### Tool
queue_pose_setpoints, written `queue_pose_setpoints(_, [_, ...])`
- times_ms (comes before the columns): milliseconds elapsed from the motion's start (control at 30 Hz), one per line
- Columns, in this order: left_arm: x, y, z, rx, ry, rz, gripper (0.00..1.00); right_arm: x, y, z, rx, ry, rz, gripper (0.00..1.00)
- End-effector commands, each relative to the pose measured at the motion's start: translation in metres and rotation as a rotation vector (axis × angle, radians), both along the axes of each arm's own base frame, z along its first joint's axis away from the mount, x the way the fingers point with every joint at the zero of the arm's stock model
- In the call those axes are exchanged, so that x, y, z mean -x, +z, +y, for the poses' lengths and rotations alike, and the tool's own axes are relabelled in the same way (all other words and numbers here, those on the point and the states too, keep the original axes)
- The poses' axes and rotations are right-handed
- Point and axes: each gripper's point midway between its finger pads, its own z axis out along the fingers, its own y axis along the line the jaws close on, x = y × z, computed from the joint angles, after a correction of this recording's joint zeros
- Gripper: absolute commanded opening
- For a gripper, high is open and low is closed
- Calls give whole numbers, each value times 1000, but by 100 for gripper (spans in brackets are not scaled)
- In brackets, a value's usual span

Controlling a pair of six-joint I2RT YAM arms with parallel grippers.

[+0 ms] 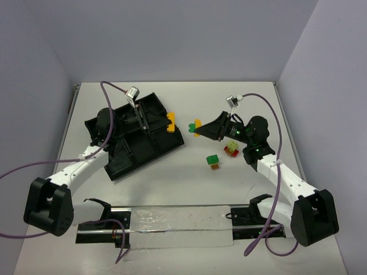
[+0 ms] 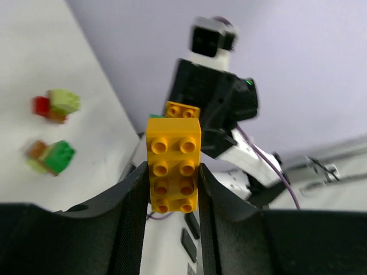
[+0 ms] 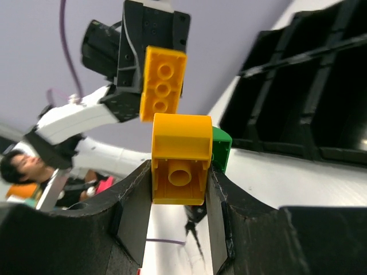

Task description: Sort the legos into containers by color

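Jaws of the left gripper (image 2: 172, 192) are clamped on the long sides of one orange eight-stud brick (image 2: 173, 163), studs facing its wrist camera. Jaws of the right gripper (image 3: 179, 192) are closed on one orange curved-top brick (image 3: 181, 152), with one green brick (image 3: 221, 149) attached to its far side. The two grippers face each other near the middle of the table (image 1: 172, 183), toward the far edge. In the top view the two held pieces are near each other but apart. This facing, lifted posture probably serves two-handed separation. The green brick must come off the orange one before either can be sorted. The left brick hangs at the edge of the black tray (image 1: 143, 156) nearest the table centre, which suits a short carry into a compartment. The tray lies askew toward the far-left corner. Its compartments cannot be counted exactly, because the left arm covers some. Two loose clusters lie on the table nearer the right edge: a green-and-orange cluster (image 1: 214, 161) and a red-and-yellow-green cluster (image 1: 232, 150). Count: two held orange bricks, one attached green brick, two unsorted clusters, one tray.
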Motion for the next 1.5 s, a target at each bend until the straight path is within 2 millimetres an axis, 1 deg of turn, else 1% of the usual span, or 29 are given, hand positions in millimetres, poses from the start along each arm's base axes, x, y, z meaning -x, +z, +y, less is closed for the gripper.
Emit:
queue_pose_setpoints(0, [-46, -43, 40, -335, 312, 91, 0, -20, -9, -20, 169, -188, -20, 0])
queue_pose_setpoints(33, [-61, -40, 48, -381, 396, 60, 0, -24, -11, -26, 202, -227, -15, 0])
queue_pose_setpoints(67, [-74, -56, 66, -500, 502, 141, 0, -27, -16, -34, 255, -284, 5, 0])
queue_pose_setpoints(100, [-83, -68, 79, -570, 570, 172, 0, -30, -16, -40, 281, -326, -7, 0])
queue_pose_setpoints(133, [-89, -72, 86, -608, 615, 196, 0, -31, -16, -45, 302, -351, -14, 0])
queue_pose_setpoints(167, [-98, -79, 92, -648, 654, 223, 0, -32, -15, -49, 318, -379, -17, 0])
queue_pose_setpoints(233, [-119, -100, 98, -723, 705, 266, 0, -34, -10, -56, 331, -427, -26, 0])
queue_pose_setpoints(267, [-132, -99, 104, -753, 755, 269, 0, -34, -8, -59, 334, -442, -30, 0])
queue_pose_setpoints(333, [-148, -119, 114, -852, 805, 326, 0, -33, -6, -62, 343, -459, -35, 0])
queue_pose_setpoints(367, [-157, -117, 117, -866, 838, 329, 0, -33, -6, -64, 349, -467, -35, 0])
queue_pose_setpoints(400, [-168, -133, 121, -924, 862, 364, 0, -32, -5, -67, 360, -481, -43, 0])
queue_pose_setpoints(433, [-178, -127, 120, -919, 881, 355, 0, -32, -2, -70, 363, -500, -47, 0])
queue_pose_setpoints(467, [-183, -137, 122, -945, 892, 371, 0, -31, -4, -72, 374, -507, -43, 0])
queue_pose_setpoints(533, [-197, -135, 125, -963, 935, 371, 0, -30, -3, -75, 386, -518, -48, 0])
queue_pose_setpoints(667, [-215, -145, 128, -1000, 972, 368, 0, -27, -4, -77, 399, -524, -50, 0])
queue_pose_setpoints(767, [-229, -141, 128, -1006, 998, 350, 0, -27, -4, -76, 400, -515, -47, 0])
queue_pose_setpoints(800, [-233, -149, 128, -1021, 998, 357, 0, -26, -5, -76, 400, -512, -46, 0])
queue_pose_setpoints(833, [-236, -144, 127, -1017, 1000, 346, 0, -27, -5, -76, 400, -512, -46, 0])
queue_pose_setpoints(867, [-244, -144, 125, -1019, 1003, 342, 0, -26, -5, -75, 399, -509, -46, 0])
queue_pose_setpoints(900, [-250, -149, 123, -1036, 991, 344, 0, -26, -6, -75, 400, -508, -42, 0])
queue_pose_setpoints(933, [-252, -158, 122, -1052, 981, 353, 0, -26, -6, -75, 402, -508, -41, 0])
queue_pose_setpoints(967, [-257, -157, 121, -1055, 983, 348, 0, -25, -6, -75, 403, -506, -40, 0])
queue_pose_setpoints(1000, [-261, -165, 121, -1077, 982, 355, 0, -25, -6, -76, 404, -507, -41, 0])
queue_pose_setpoints(1067, [-269, -164, 120, -1087, 987, 349, 0, -25, -7, -77, 404, -514, -29, 0])
queue_pose_setpoints(1133, [-276, -167, 120, -1104, 993, 343, 0, -23, -3, -78, 396, -525, -27, 0])
queue_pose_setpoints(1267, [-280, -177, 124, -1139, 1003, 339, 0, -19, 15, -79, 384, -526, -33, 0])
queue_pose_setpoints(1333, [-279, -180, 125, -1144, 1003, 345, 0, -19, 18, -84, 405, -546, -27, 0])
queue_pose_setpoints(1400, [-277, -183, 123, -1139, 987, 350, 0, -19, 24, -87, 423, -558, -34, 0])
queue_pose_setpoints(1467, [-282, -183, 116, -1127, 964, 331, 0, -19, 27, -87, 436, -557, -39, 0])
